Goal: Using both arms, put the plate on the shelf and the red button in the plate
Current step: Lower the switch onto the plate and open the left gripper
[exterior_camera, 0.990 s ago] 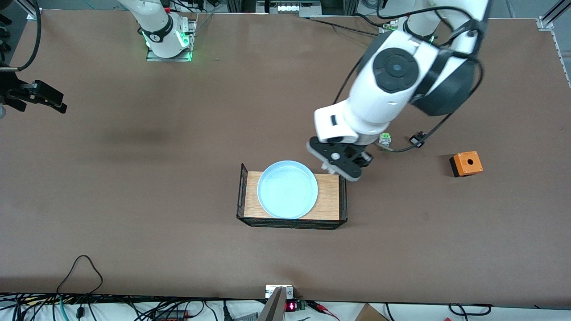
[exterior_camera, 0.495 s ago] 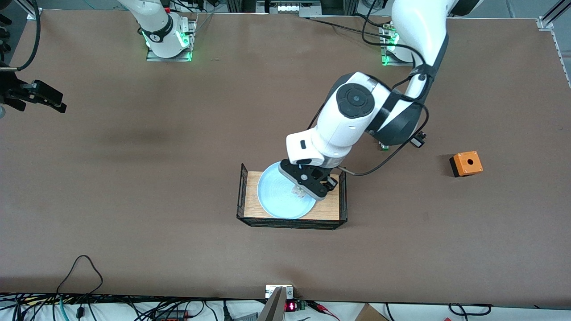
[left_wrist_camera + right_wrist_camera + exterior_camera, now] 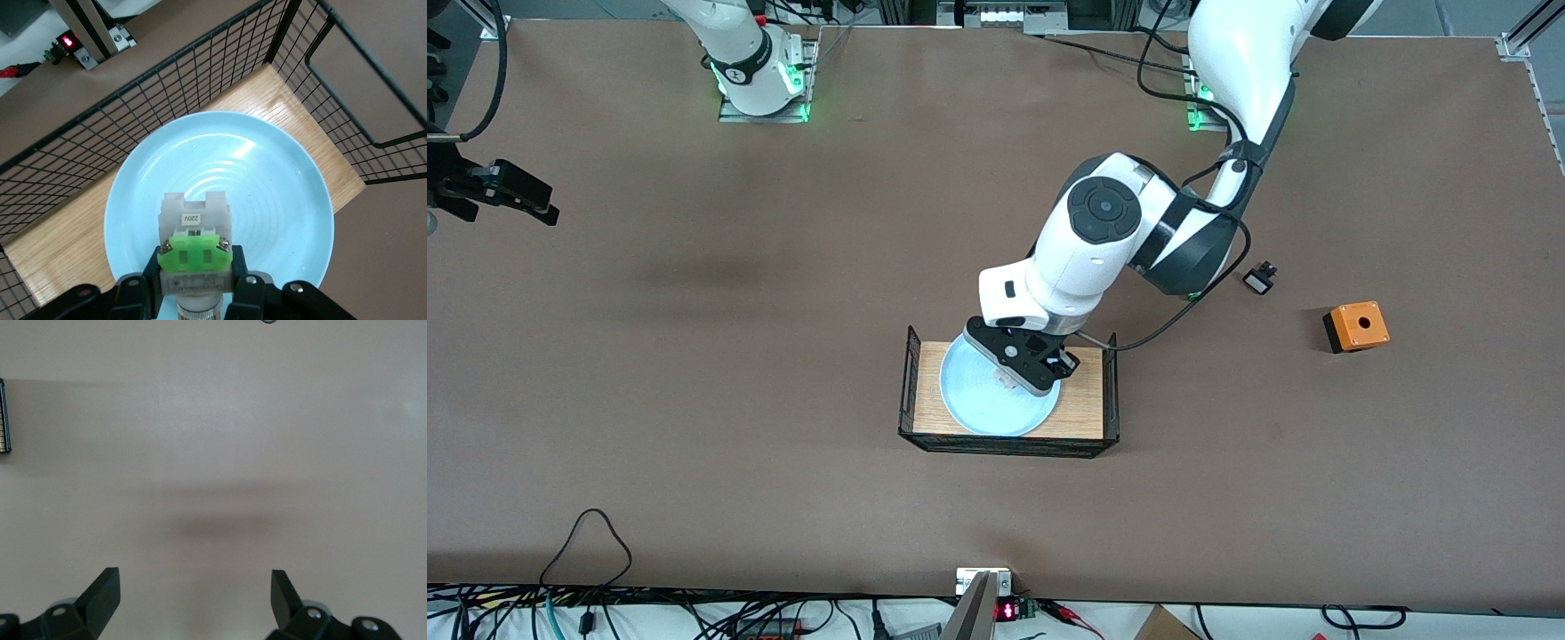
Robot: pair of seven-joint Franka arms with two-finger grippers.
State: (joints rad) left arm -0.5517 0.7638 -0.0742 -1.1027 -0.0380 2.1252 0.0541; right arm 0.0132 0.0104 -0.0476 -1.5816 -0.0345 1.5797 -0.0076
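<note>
You have the plate (image 3: pixel 983 404) lying on the wooden floor of the wire basket (image 3: pixel 911 373), which sits mid-table. Over the plate hangs the left gripper (image 3: pixel 1021 369), clamped on the red button (image 3: pixel 194 233), which is held above the plate's middle, not touching it as far as the left wrist view shows. Toward the left arm's end of the table you have a small black part (image 3: pixel 1260 280), and the holed box (image 3: pixel 1356 326) sits just beside it, slightly nearer the front camera. The right gripper (image 3: pixel 193 593) waits, fingers spread, over bare table (image 3: pixel 694 444) at the right arm's end.
</note>
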